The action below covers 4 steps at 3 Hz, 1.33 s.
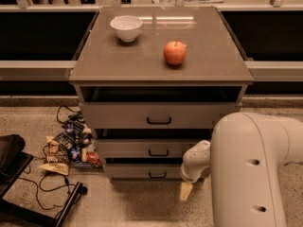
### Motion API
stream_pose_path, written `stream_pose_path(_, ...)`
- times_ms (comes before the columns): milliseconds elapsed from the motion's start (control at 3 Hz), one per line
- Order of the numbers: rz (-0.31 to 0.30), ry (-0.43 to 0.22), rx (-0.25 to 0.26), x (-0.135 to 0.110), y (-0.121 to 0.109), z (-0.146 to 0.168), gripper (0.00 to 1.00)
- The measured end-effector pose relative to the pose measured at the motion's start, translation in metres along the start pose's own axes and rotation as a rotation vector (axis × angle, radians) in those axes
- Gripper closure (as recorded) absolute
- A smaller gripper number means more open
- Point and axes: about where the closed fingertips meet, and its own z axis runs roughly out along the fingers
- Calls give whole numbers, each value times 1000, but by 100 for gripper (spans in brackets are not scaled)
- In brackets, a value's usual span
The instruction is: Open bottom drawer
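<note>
The cabinet (161,65) has three grey-taupe drawers stacked in its front. The bottom drawer (142,171) is the lowest and slimmest, with a small black bar handle (157,175), and its front sits level with the cabinet. My gripper (186,191) hangs low by the floor, just below and right of the bottom drawer's handle, at the end of the white wrist (195,161). It is apart from the handle. The bulky white arm link (251,169) hides the cabinet's lower right corner.
A white bowl (126,28) and a red apple (174,52) sit on the cabinet top. Snack packets (66,148) and black cables (52,186) lie on the floor to the left, beside a black frame (12,174). Dark counters run behind.
</note>
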Motion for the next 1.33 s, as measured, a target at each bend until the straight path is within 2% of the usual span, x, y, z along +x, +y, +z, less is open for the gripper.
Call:
stream_pose_path(1000, -204, -23, 24, 10, -11, 53, 0)
stream_pose_path(1333, -204, -23, 24, 10, -11, 53, 0)
